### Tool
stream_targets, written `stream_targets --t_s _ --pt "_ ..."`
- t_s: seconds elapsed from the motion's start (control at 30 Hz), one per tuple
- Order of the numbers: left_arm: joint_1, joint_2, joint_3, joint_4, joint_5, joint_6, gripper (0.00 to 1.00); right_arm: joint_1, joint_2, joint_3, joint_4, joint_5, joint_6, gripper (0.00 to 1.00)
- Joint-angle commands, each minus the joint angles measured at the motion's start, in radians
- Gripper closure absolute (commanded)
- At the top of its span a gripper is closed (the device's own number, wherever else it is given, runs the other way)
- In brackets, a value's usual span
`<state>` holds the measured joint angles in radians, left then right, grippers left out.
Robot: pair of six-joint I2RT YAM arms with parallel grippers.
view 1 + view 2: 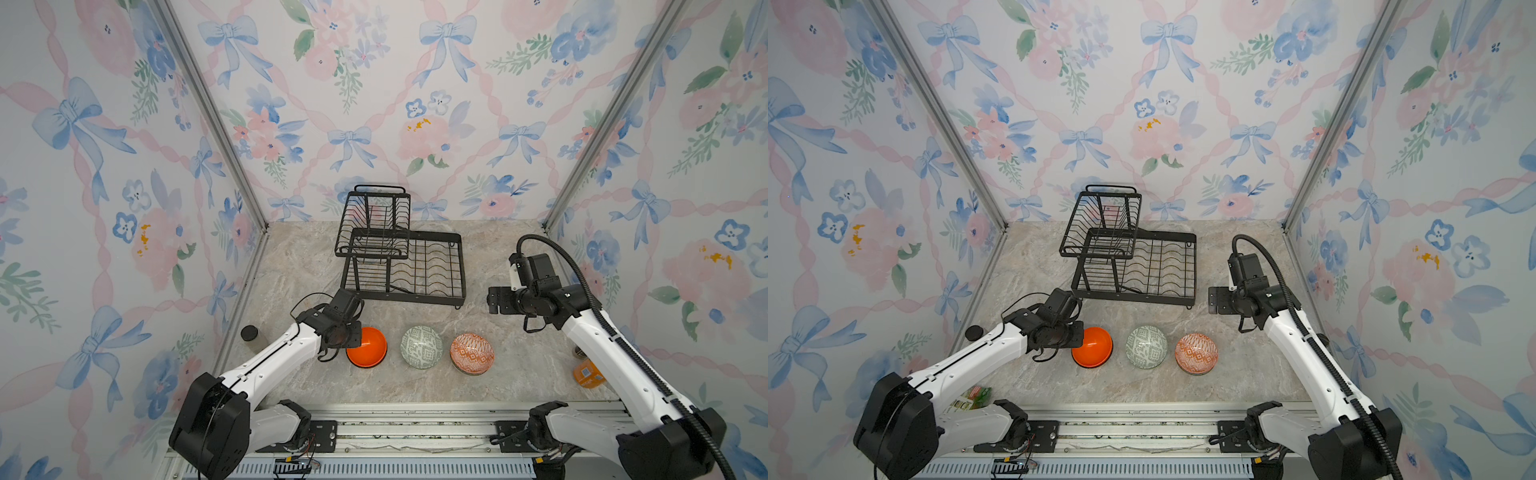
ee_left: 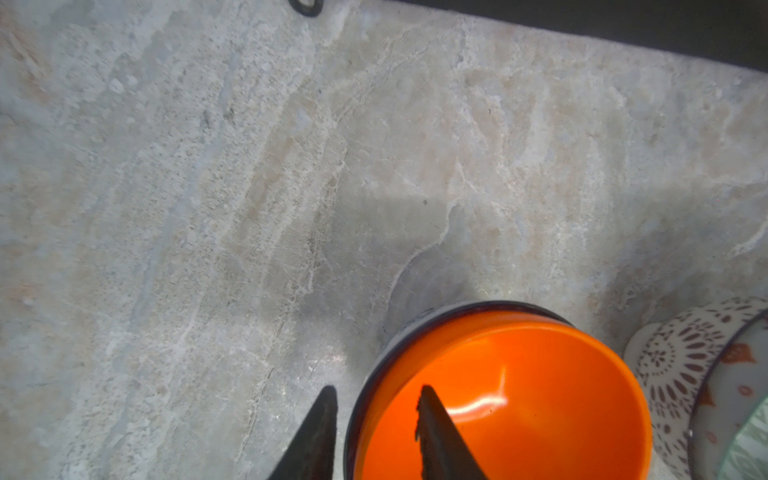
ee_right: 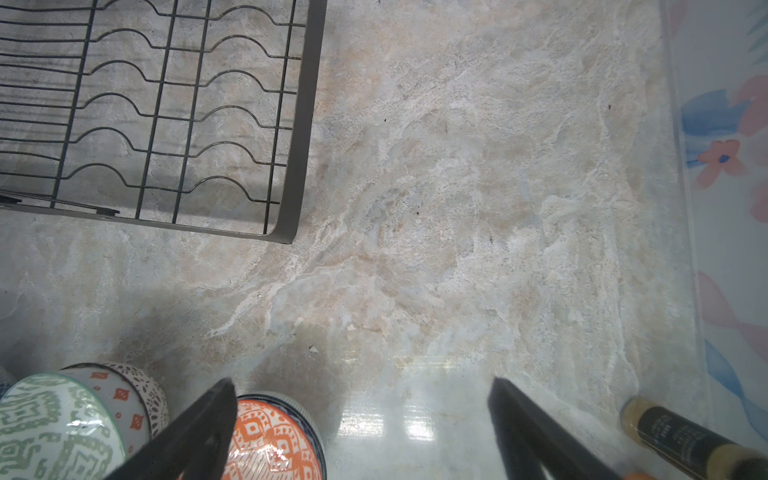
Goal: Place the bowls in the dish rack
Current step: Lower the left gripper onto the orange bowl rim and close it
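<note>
Marble-look tabletop is enclosed by flowered walls. At far left, by the wall, a small black-lidded jar is seen standing.

Left gripper is set at the plain orange bowl, leftmost of a row of three on the table. In the left wrist view its fingers are seen astride the rim, one finger inside the bowl and its mate outside. The jaws stand narrow, but whether the rim is actually pinched cannot be told. A dark band is noted beneath the orange rim.

Next along, near but apart, the grey-green patterned bowl is nested in a white bowl with brown lattice, whose wall is shown in both wrist views. Rightmost in the row, the orange-white patterned bowl is likewise seated in a darker-rimmed bowl.

Behind the row, apart from every bowl, the black wire dish rack is placed, with its raised basket toward its left and its lower slotted tray toward its right.

Right gripper is held above bare table, just right of the rack's front corner and behind the orange-white patterned bowl. Its jaws are spread wide, with tabletop and part of the orange-white patterned bowl seen between them. At far right, an orange labelled container is partly hidden behind the right arm.
</note>
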<state>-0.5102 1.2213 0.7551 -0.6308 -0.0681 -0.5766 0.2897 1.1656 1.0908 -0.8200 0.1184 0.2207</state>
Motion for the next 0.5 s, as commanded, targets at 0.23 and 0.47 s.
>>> stream_targets --t_s 0.23,0.47 --pt "-0.011 0.014 -0.011 -0.017 -0.024 0.025 0.76 -0.002 -0.003 -0.013 0.023 -0.029 0.004 0.03" --pt "-0.022 0.038 -0.011 -0.018 -0.029 0.046 0.8 -0.003 0.0 -0.012 0.027 -0.031 -0.001 0.03"
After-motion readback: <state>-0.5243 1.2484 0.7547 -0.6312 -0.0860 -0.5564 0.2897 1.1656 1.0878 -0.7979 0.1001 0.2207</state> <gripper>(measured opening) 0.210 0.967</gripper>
